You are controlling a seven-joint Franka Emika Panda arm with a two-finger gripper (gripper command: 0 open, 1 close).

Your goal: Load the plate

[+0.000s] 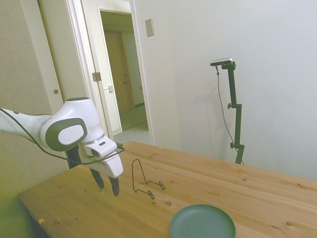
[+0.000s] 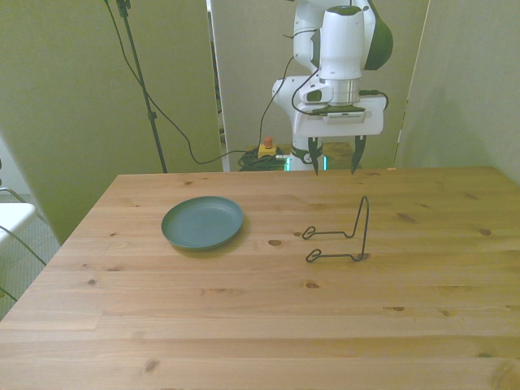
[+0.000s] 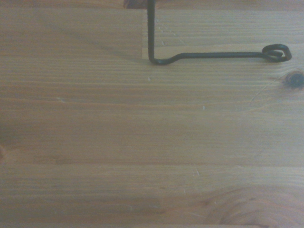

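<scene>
Black wire stand [image 3: 213,54] rests on wooden table [image 3: 142,142].

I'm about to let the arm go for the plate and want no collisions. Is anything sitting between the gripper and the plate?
Nothing visible does. The gripper hangs open above the table's far edge, and the plate lies flat toward the front view's left, with only bare table between them. The wire stand sits toward the front view's right, off that line.

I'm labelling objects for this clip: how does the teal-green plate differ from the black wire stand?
The round matte teal-green plate is a solid shallow dish lying flat; the thin black wire stand is an open frame with an upright back. The plate lies toward the front view's left, the stand toward its right. Both rest on the wooden table, apart and untouched.
</scene>
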